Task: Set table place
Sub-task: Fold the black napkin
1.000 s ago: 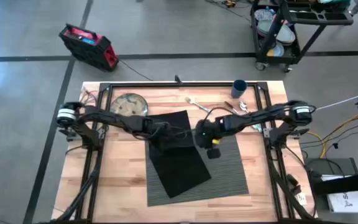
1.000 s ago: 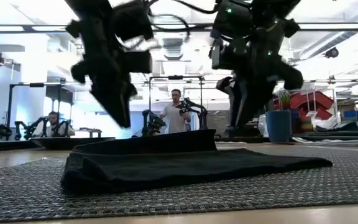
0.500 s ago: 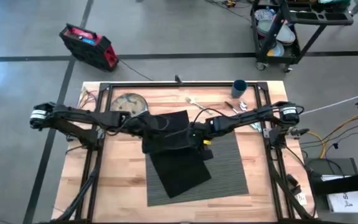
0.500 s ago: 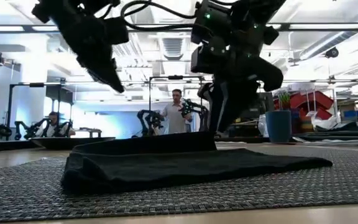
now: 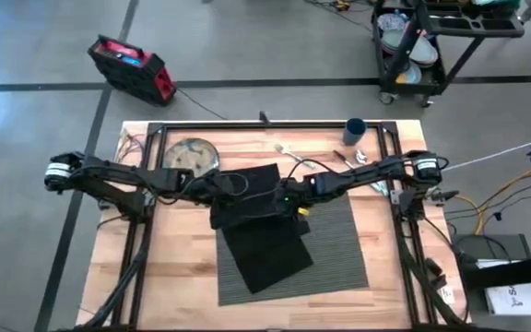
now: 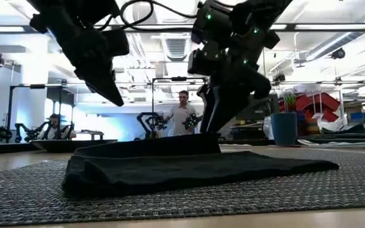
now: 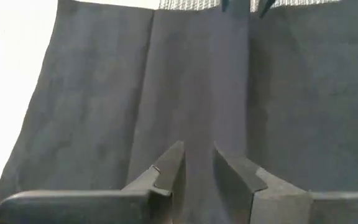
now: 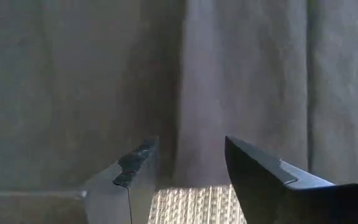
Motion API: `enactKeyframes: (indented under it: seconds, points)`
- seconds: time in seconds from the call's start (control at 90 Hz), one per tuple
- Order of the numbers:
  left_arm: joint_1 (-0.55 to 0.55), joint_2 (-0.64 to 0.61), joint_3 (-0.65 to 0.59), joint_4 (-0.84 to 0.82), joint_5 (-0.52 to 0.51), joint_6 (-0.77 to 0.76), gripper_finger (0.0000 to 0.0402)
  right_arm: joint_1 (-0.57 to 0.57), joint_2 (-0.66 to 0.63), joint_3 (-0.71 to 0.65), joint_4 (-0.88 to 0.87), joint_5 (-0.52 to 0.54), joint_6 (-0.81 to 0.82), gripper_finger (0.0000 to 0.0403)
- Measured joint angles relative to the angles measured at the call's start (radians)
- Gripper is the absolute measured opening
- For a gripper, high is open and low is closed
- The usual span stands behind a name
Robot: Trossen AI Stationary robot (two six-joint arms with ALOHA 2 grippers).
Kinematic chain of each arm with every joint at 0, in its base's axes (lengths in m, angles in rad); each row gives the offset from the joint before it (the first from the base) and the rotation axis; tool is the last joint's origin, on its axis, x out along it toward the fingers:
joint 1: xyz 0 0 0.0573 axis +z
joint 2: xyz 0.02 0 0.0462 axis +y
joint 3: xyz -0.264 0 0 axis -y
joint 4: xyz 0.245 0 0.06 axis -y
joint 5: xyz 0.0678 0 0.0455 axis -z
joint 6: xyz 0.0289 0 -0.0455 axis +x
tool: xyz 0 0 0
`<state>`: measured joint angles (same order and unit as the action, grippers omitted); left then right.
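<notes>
- Over the mat (image 5: 339,249), both claws, left (image 7: 196,163) and right (image 8: 185,163), hover released above the napkin (image 5: 261,231).
- Napkin looks soft, light, floppy; pinch a folded edge or corner.

High overhead; low table-level; wrists close; all share napkin (image 5: 258,226).

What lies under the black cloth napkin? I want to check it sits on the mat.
Under the black cloth napkin lies the dark grey ribbed placemat; its far end hangs over onto the light wooden table. Whatever sits beneath its folds is hidden. Both open grippers, left and right, hover above it.
</notes>
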<state>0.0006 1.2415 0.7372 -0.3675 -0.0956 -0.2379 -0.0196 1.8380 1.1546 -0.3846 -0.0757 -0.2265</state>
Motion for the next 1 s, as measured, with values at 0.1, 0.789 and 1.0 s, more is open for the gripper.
enactKeyframes:
  seconds: [0.1, 0.789, 1.0]
  points:
    - [0.000, 0.000, 0.000, 0.002, 0.000, 0.000, 0.0063, 0.000, 0.034, -0.001, 0.016, -0.004, 0.019, 0.0157]
    - [0.000, 0.000, -0.006, 0.004, 0.003, 0.007, 0.0061, -0.021, -0.113, 0.212, -0.395, 0.000, 0.303, 0.0000]
    - [0.000, 0.000, -0.009, 0.036, 0.003, 0.015, 0.0060, -0.062, -0.259, 0.327, -0.633, -0.028, 0.362, 0.0000]
